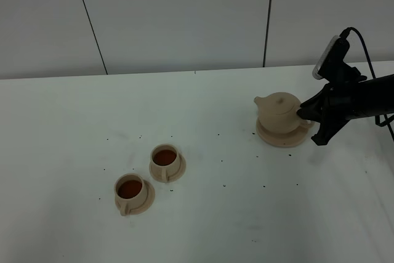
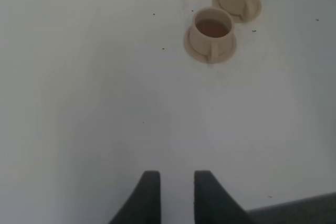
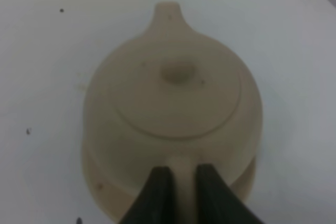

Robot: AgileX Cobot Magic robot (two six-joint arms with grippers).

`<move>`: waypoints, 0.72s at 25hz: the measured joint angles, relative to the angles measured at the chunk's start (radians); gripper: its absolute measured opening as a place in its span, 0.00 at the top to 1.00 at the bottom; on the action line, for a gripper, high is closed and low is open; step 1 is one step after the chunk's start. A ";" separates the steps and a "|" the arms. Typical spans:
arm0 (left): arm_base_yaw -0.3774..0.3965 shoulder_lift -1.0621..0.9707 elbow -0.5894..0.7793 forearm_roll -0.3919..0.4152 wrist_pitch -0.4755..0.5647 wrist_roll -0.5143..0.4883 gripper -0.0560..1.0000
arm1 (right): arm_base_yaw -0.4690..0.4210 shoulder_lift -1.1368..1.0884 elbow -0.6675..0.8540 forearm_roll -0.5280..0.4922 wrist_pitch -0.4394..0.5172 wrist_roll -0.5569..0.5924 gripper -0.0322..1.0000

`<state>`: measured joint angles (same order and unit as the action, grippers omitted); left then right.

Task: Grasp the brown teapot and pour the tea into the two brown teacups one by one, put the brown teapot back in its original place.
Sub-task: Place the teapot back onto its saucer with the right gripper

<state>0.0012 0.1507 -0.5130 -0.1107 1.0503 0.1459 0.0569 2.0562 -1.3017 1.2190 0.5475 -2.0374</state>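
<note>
You have a white desk (image 1: 203,226) running back to a pale panelled wall. Far right on it lies the wide saucer (image 1: 281,137), with the teapot (image 1: 279,112) sitting on it, spout pointing left. Near left, well apart from that, you see two small saucers side by side, just beside each other: the nearer, left one (image 1: 146,202) bears a cup (image 1: 130,191) of dark tea, the farther, right one (image 1: 178,171) another full cup (image 1: 164,161). Tiny dark specks (image 1: 223,185) dot the desk between the groups.
</note>
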 joint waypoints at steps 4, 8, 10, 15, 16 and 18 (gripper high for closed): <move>0.000 0.000 0.000 0.000 0.000 0.000 0.73 | 0.000 0.002 0.000 0.000 0.001 0.000 0.87; 0.000 0.000 0.000 0.000 0.000 0.000 0.73 | 0.000 0.017 0.000 0.000 0.001 0.000 0.87; 0.000 0.000 0.000 0.000 0.000 0.000 0.73 | 0.000 0.020 0.000 0.000 0.001 0.000 0.87; 0.000 0.000 0.000 0.000 0.000 0.000 0.73 | 0.000 0.020 0.000 0.000 0.001 0.000 0.87; 0.000 0.000 0.000 0.000 0.000 0.000 0.73 | 0.000 0.020 0.000 0.000 0.001 0.000 0.87; 0.000 0.000 0.000 0.000 0.000 0.000 0.73 | 0.000 0.020 0.000 0.000 0.001 0.000 0.87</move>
<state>0.0012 0.1507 -0.5130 -0.1107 1.0503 0.1459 0.0569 2.0763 -1.3017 1.2190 0.5485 -2.0374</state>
